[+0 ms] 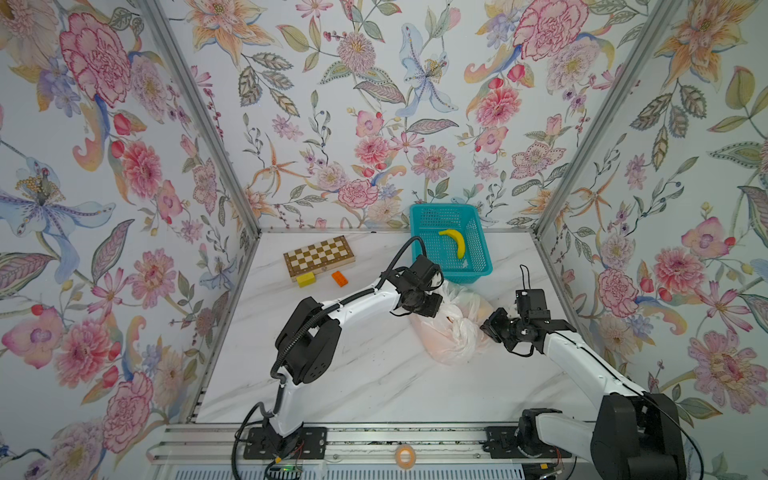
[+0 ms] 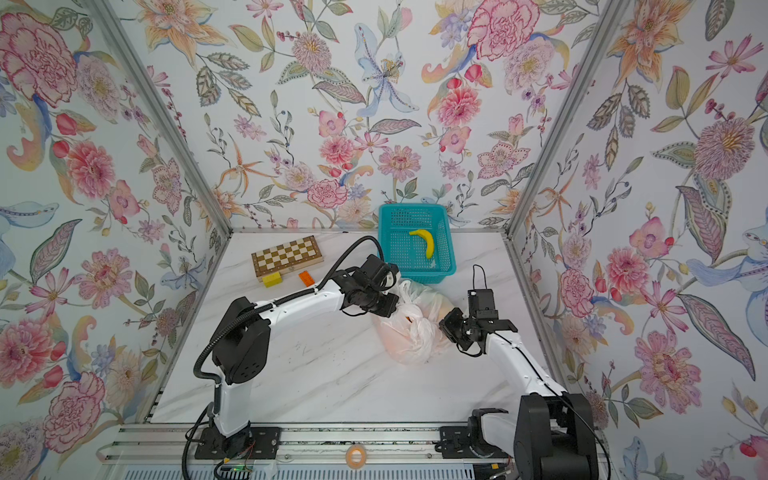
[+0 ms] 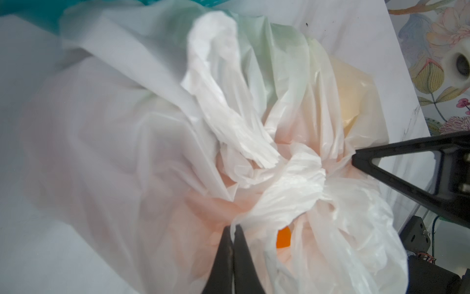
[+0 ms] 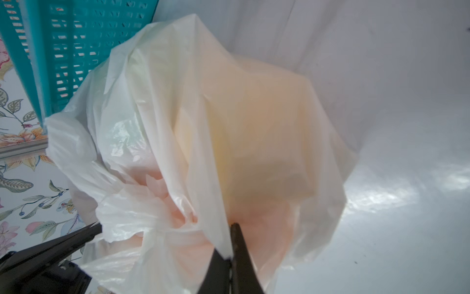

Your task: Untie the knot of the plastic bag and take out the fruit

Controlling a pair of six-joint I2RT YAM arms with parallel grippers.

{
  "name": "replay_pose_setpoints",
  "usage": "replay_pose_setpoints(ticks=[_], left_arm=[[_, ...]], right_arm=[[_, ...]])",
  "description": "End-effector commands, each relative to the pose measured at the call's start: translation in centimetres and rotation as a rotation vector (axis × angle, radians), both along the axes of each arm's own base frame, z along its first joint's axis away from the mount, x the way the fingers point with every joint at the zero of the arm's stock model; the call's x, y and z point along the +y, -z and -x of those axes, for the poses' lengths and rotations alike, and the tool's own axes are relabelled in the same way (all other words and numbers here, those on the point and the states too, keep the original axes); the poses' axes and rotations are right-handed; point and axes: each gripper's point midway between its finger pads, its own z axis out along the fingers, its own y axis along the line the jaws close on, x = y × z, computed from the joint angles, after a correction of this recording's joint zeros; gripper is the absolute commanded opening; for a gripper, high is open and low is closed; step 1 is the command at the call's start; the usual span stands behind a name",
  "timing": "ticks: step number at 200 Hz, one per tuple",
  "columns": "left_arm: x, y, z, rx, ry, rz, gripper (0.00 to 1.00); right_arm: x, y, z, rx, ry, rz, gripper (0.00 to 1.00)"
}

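Left pincer (image 3: 233,229) and right pincer (image 4: 232,226) pinch plastic bag (image 4: 254,114).

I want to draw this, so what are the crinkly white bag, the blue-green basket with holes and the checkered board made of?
The crinkly white bag looks like thin, slightly glossy plastic film: it wrinkles, and orange and pink show through. The blue-green basket seems stiff moulded plastic, with even rows of holes. The checkered board is probably smooth wood: its pale edge looks wooden.

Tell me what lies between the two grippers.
The knot of the bag lies between the left gripper and the right gripper, as the left wrist view shows. Both pinch bag plastic.
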Motion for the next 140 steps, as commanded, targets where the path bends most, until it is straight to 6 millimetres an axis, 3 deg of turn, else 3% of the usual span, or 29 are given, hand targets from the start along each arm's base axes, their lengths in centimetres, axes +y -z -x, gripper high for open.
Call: replay_pose_setpoints(ticks=[1, 34, 65, 95, 114, 140], left_arm=[[4.3, -0.9, -2.2, -0.034, -0.107, -0.057, 0.00], [4.8, -1.4, -2.7, -0.026, -0.101, -0.030, 0.00], [4.5, -2.3, -2.8, -0.033, -0.073, -0.023, 0.00], [4.0, -3.2, -3.0, -0.040, -0.067, 0.002, 0.00], [3.8, -3.6, -3.2, -0.048, -0.062, 0.010, 0.00], [3.7, -4.0, -3.4, -0.058, -0.060, 0.013, 0.00]], right_arm=[[-1.8, 1.2, 1.4, 0.058, 0.061, 0.057, 0.05], [-1.7, -0.8, 0.9, 0.027, 0.025, 0.096, 0.18], [-1.4, -5.8, 0.0, -0.102, -0.022, 0.200, 0.34], [1.2, -9.6, -0.8, -0.209, -0.137, 0.240, 0.44], [3.4, -10.4, -1.4, -0.226, -0.234, 0.256, 0.49], [6.2, -9.3, -2.0, -0.169, -0.360, 0.285, 0.53]])
